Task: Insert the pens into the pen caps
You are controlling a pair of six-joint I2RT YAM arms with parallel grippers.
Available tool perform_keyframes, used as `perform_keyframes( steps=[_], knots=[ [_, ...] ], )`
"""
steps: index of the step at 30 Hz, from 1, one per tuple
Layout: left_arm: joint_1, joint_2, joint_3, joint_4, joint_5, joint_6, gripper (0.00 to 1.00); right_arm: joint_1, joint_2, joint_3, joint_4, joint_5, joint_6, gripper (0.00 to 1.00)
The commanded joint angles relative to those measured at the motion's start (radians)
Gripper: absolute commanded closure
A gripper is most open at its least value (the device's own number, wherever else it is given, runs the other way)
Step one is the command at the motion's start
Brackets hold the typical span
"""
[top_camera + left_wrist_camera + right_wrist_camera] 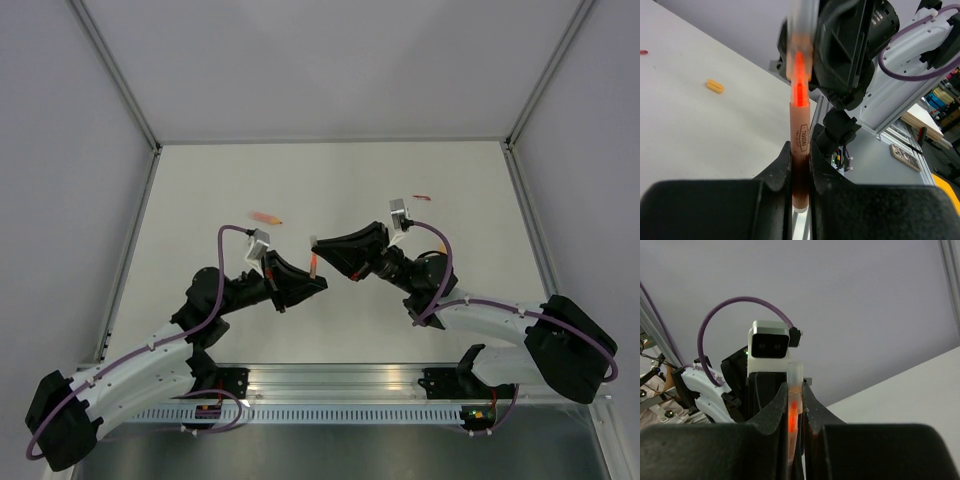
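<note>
My left gripper (318, 283) is shut on an orange-pink pen (800, 131), which stands upright between its fingers (780, 172). The pen's glowing red tip points into a clear, frosted pen cap (802, 30). My right gripper (317, 247) is shut on that cap (795, 377), and the red tip shows inside it. The two grippers meet tip to tip above the table's middle, with the pen (314, 264) between them. An orange pen or pencil lies on the table to the far left of the grippers; a stubby orange cap shows in the left wrist view (715, 86).
A small red piece (421, 198) lies on the white table (200, 190) at the far right; whether it is a pen or a cap I cannot tell. Grey walls with metal posts (135, 95) enclose the table on three sides.
</note>
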Motion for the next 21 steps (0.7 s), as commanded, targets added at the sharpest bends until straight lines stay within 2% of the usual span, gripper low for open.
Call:
perform_keyframes(
  steps=[1, 21],
  knots=[
    [0.002, -0.031, 0.005, 0.049, -0.033, 0.011, 0.98, 0.022, -0.004, -0.051, 0.159, -0.027, 0.015, 1.00],
    [0.002, -0.054, 0.009, 0.008, -0.099, 0.010, 0.98, 0.056, 0.185, -0.148, 0.439, 0.002, 0.080, 1.00]
  ],
)
